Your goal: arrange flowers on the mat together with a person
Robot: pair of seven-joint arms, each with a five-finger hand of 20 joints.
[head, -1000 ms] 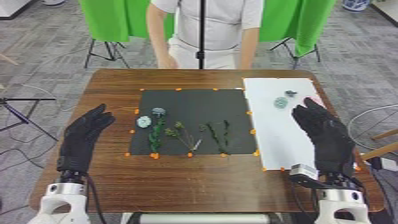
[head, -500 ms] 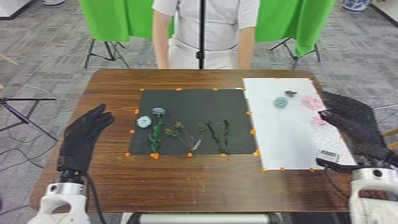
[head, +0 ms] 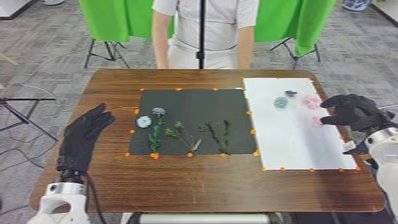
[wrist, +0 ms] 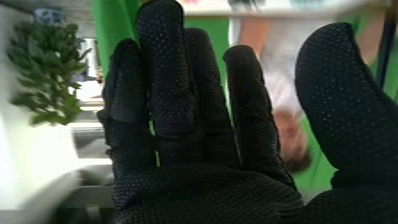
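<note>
Right hand (head: 358, 113) hangs beside a pink flower (head: 317, 121), fingers apart; left hand (head: 82, 136) has fingers straight

The left arm (head: 60, 202) comes in at the near left, white up to the wrist. Its left hand (head: 78, 145) points to the far side in the black glove, the fingers (head: 91, 113) relaxed and leaning a little to the right. The right arm (head: 387, 162) comes in along the right edge, the white forearm angled toward the far side. The right hand (head: 357, 114) lies at the right, turned leftward from the wrist. In the right wrist view, the right hand (wrist: 204, 195) is open, its fingers long and nearly straight, the thumb (wrist: 342, 95) spread apart from them.
</note>
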